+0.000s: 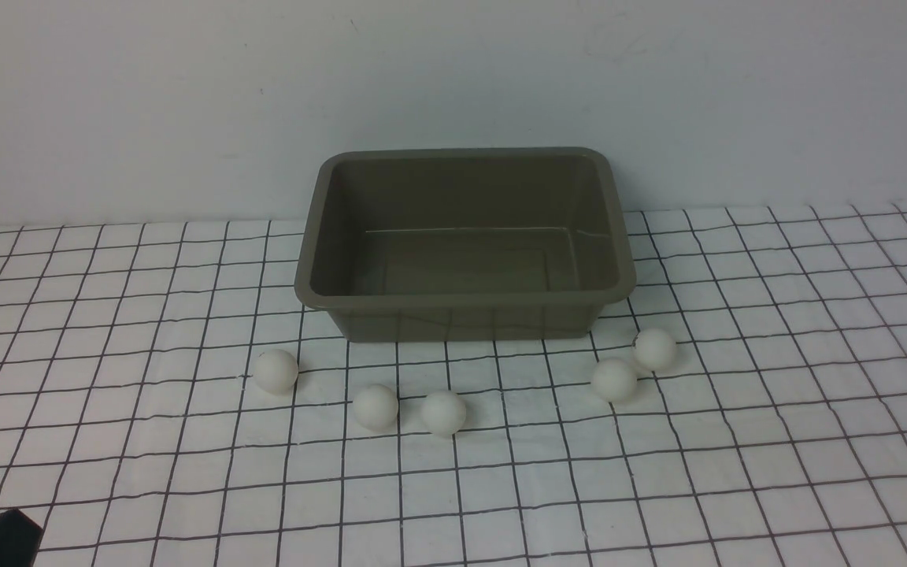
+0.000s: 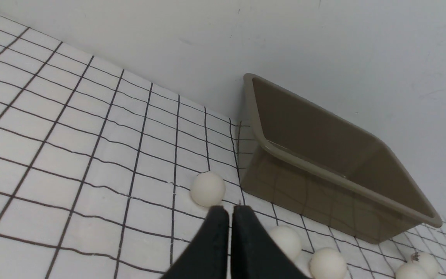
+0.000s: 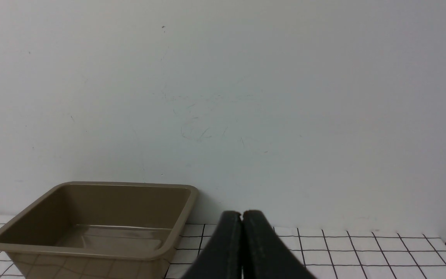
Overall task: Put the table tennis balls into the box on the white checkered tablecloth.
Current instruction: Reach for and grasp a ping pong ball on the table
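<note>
Black left gripper (image 2: 229, 211) fingers meet, holding nothing; the front view shows only its corner. Five small white plastic table tennis balls (image 1: 375, 406) lie on the white checkered tablecloth (image 1: 776, 441) before the empty olive-grey plastic box (image 1: 465, 299). Right gripper (image 3: 242, 215), likewise pressed together, appears only in its wrist view.

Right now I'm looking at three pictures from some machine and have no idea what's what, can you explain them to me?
It is a robot with two arms, each ending in a gripper. One picture looks forward from between the arms; the other two come from cameras on the wrists. A checkered tablecloth carries an empty grey-green box and five white balls lying in front of it. The black wedges are the left gripper and right gripper, both shut and holding nothing.
</note>
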{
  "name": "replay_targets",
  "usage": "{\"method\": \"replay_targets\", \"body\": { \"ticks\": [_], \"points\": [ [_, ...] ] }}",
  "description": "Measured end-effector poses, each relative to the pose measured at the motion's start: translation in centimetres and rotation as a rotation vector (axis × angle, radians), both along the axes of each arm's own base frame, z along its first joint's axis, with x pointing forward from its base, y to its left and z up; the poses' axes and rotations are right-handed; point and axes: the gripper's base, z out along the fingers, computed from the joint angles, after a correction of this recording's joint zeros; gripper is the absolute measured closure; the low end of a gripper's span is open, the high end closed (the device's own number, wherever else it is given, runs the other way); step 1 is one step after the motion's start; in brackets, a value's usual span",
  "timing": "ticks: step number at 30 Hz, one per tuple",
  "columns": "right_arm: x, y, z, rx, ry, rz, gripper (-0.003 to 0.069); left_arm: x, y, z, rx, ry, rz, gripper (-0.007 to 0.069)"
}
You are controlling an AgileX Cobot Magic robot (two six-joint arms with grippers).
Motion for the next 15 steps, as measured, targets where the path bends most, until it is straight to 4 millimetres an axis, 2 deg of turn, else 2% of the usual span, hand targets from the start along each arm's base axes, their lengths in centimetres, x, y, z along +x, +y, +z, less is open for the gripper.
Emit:
{"method": "replay_targets", "body": {
  "ticks": [15],
  "points": [
    [0.00, 0.00, -0.75, -0.009, 0.082, 0.000, 0.0673, 0.00, -0.04, 0.05, -0.031, -0.002, -0.002, 0.0629]
  ]
}}
